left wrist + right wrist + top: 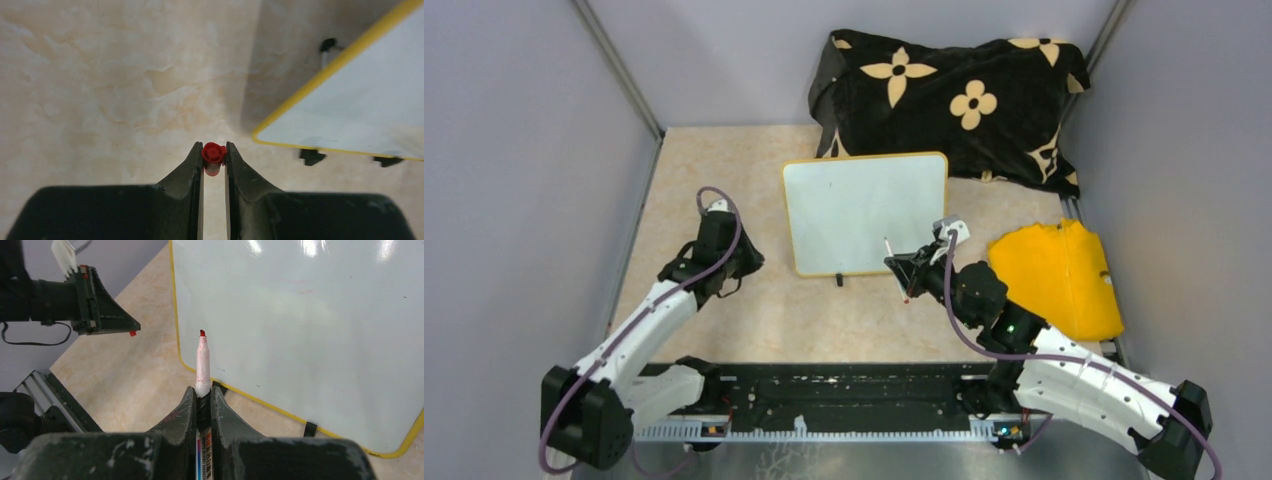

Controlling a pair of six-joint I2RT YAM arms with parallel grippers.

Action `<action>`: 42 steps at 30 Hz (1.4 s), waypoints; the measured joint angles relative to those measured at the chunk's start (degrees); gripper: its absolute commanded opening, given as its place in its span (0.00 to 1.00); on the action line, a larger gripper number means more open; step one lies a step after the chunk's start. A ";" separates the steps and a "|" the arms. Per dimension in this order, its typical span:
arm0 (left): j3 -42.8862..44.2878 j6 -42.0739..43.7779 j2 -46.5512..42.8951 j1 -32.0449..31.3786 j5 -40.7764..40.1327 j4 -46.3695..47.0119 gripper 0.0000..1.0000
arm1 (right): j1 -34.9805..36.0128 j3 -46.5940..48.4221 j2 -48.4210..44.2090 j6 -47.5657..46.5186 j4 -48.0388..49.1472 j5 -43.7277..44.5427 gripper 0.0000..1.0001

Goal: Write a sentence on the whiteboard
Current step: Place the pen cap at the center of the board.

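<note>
The whiteboard stands mid-bench, propped at a tilt on its little black clip feet, yellow frame all round, and its face is blank. Not one letter of the sentence is up there; the right wrist view shows only glare and perhaps a faint pinkish smudge high on the gloss. So the writing itself is all to come.

The preparation, though, looks done. The right gripper is pinching a marker by its barrel, red tip bare and pointing up toward the board's lower half. It is close to the surface, but I can't say it touches. Over on the other side, the left gripper is pinched on a small red cap, holding it well off to the left of the board, above bare bench. My read: cap off, pen poised, first stroke next.

The bench is a pale marbled beige, flat and matte. Behind the board slumps a black cloth with cream flowers, touching its top right corner or close to it. A yellow cloth lies at the right edge, beside the right arm. Plain grey walls close in on three sides, and a black rail runs along the near edge between the two arm bases.
</note>
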 measured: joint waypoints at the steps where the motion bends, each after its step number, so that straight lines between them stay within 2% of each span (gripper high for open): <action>1: 0.00 0.28 2.32 0.31 -0.44 -0.63 0.02 | 0.00 -0.02 0.00 0.00 -0.04 0.07 0.00; 7: 1.33 1.81 13.66 1.84 -0.98 -3.17 0.00 | 0.02 -0.02 -0.85 -0.11 -0.46 0.35 0.00; 19: 8.37 3.41 26.40 2.47 1.16 -2.82 0.01 | 0.02 -0.02 -3.39 -1.09 -1.40 0.79 0.00; 42: 8.37 3.96 32.74 3.69 5.86 -2.82 0.26 | 0.02 -0.04 -3.56 -1.95 -2.05 1.99 0.00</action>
